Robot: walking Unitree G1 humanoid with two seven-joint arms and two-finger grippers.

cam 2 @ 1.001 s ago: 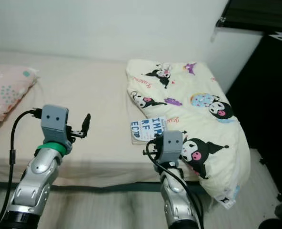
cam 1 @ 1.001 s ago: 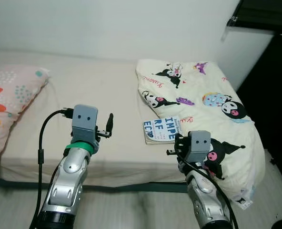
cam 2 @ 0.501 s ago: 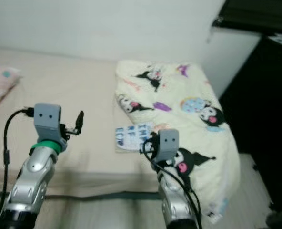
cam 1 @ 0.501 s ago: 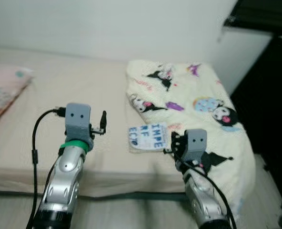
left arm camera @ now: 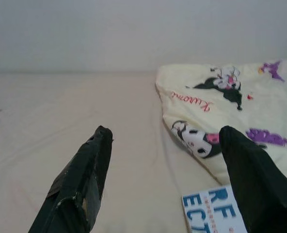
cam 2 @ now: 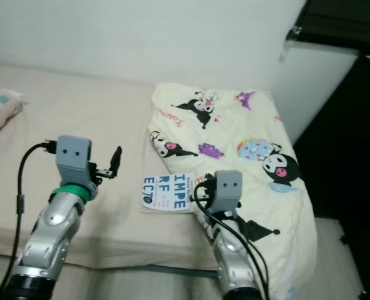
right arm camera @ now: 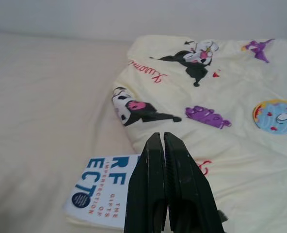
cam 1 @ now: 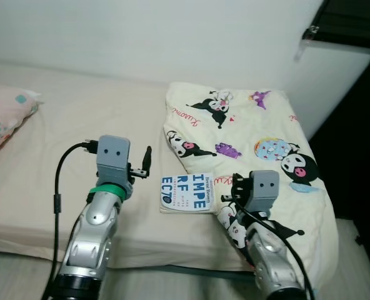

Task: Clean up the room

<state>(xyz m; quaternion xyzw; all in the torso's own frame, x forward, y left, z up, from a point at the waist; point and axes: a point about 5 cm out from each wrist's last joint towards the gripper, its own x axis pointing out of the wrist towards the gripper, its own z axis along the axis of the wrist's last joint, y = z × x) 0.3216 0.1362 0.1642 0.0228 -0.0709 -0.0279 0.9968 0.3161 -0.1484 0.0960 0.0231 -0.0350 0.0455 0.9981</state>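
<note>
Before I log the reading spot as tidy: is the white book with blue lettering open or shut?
Shut. The white book with blue lettering lies flat on the beige bed, front cover up, partly on the cartoon-print blanket.

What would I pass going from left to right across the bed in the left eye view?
Pink patterned pillow → bare beige sheet → left gripper, fingers open → book with blue letters → right gripper, fingers shut → cartoon-print blanket.
</note>
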